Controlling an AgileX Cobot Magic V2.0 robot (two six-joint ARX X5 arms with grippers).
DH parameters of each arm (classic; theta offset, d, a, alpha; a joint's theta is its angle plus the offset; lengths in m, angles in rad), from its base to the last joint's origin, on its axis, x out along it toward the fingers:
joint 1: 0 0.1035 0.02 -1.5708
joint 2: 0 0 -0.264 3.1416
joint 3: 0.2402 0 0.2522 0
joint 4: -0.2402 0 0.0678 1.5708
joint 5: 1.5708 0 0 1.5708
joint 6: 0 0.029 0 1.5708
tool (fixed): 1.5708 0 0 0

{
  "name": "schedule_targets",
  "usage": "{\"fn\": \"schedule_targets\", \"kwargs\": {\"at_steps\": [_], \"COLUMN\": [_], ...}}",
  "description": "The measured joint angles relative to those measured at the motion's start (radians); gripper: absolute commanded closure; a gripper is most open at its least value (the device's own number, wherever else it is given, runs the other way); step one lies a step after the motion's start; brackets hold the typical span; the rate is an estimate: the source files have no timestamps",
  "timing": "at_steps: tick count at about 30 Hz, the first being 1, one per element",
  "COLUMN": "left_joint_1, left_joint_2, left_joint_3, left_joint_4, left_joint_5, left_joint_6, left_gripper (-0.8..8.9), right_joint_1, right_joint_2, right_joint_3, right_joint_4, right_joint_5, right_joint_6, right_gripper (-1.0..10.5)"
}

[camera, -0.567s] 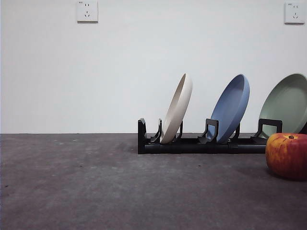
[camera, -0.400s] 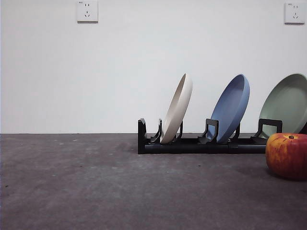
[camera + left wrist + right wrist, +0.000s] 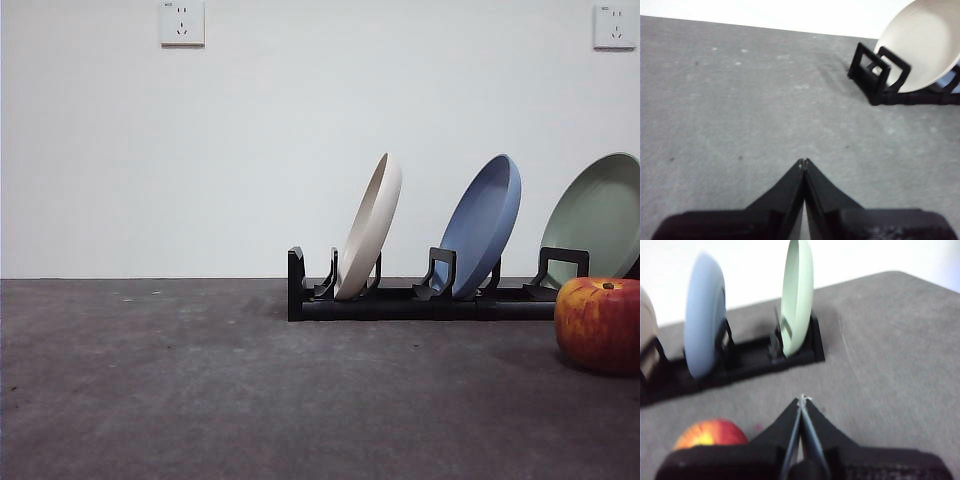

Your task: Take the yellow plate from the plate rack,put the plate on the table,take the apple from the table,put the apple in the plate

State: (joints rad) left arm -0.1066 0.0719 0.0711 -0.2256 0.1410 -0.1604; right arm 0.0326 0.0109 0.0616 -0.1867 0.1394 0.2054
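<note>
Cream and matte, the yellow plate [image 3: 370, 227] stands on edge in the first slot of the plate rack [image 3: 400, 296] in the front view, its top tilted toward the right, its rim seen nearly edge-on. The long black rack runs left to right across the desk [image 3: 200, 380]. Next along it the blue plate [image 3: 483, 225] leans the same way, and the pale green plate [image 3: 598, 220] follows at the right edge, partly cut off. The apple [image 3: 600, 325] sits on the desk in front of the rack's right end, stem dimple up, well apart from the yellow plate. Two wall sockets [image 3: 182, 22] show high on the white wall. No arm shows here.

From the left wrist, the left pincer [image 3: 803, 162] hangs over bare desk with its jaws pressed together and holding nothing; the yellow plate [image 3: 922, 47] shows its hollow face, seated in the rack's end prongs [image 3: 875, 75].

From the right wrist, blurred, the right pincer [image 3: 802, 399] is likewise closed and empty, tips together above the desk. The apple [image 3: 710, 433] lies just beside it, the green plate [image 3: 797, 295] and blue plate [image 3: 704, 315] upright in the rack beyond.
</note>
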Motion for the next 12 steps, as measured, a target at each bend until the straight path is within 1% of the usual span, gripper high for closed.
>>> {"fn": "schedule_targets", "kwargs": {"at_steps": [5, 8, 12], "left_joint_1": [0.000, 0.000, 0.000], "left_joint_2": [0.039, 0.087, 0.174], "left_joint_3": [0.098, 0.164, 0.278], "left_joint_4": [-0.001, -0.014, -0.060], "left_joint_5": [0.031, 0.048, 0.095], "left_joint_6": [-0.012, -0.017, -0.017], "left_gripper": [8.20, 8.20, 8.20], "right_joint_1": [0.000, 0.000, 0.000], "right_joint_2": [0.018, 0.063, 0.151], "right_joint_3": [0.106, 0.179, 0.306], "right_joint_4": [0.004, -0.017, -0.114], "right_joint_5": [-0.016, -0.071, -0.140], "right_joint_6": [0.040, 0.050, 0.053], "right_gripper": [9.6, 9.6, 9.6]}}
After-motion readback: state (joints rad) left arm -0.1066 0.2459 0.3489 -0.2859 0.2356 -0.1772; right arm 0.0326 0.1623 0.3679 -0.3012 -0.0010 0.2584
